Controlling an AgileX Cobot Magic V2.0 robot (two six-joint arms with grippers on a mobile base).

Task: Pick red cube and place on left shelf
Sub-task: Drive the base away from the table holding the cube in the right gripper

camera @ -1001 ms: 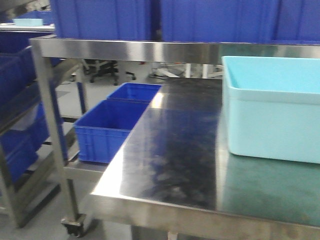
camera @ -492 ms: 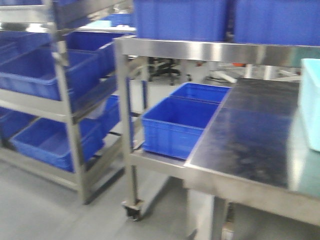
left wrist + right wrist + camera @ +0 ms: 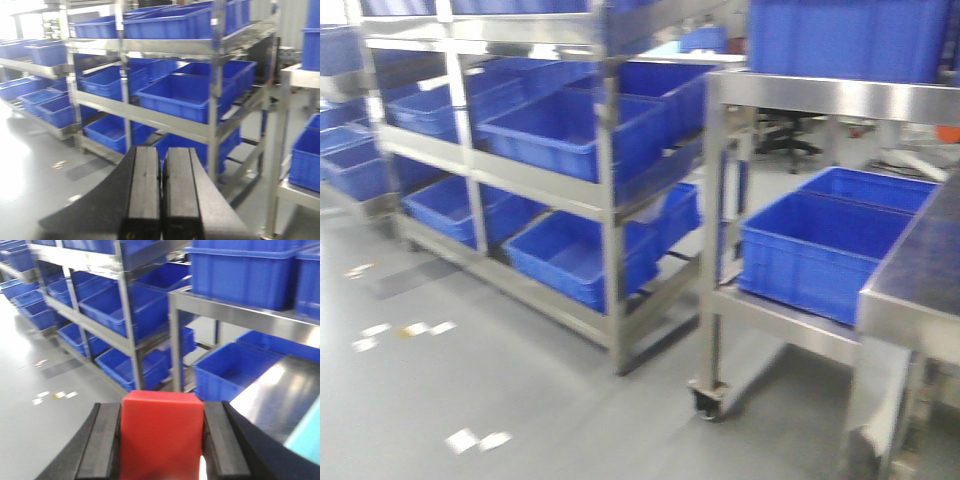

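Open grey floor point(image 3: 470, 390) lies before the left shelf point(image 3: 542, 186), whose tiers are packed with blue crates point(image 3: 560, 135). Beside it, a wheeled steel rack point(image 3: 713, 250) leaves only a narrow gap between them.

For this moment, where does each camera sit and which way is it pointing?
Front view: above the floor, looking at the left shelf and a wheeled steel table; no robot part shows.
Left wrist: behind the left gripper, shut and empty, facing the shelf.
Right wrist: behind the right gripper, clamped on the red cube, facing shelf and table.
All three share the shelf's blue crates.
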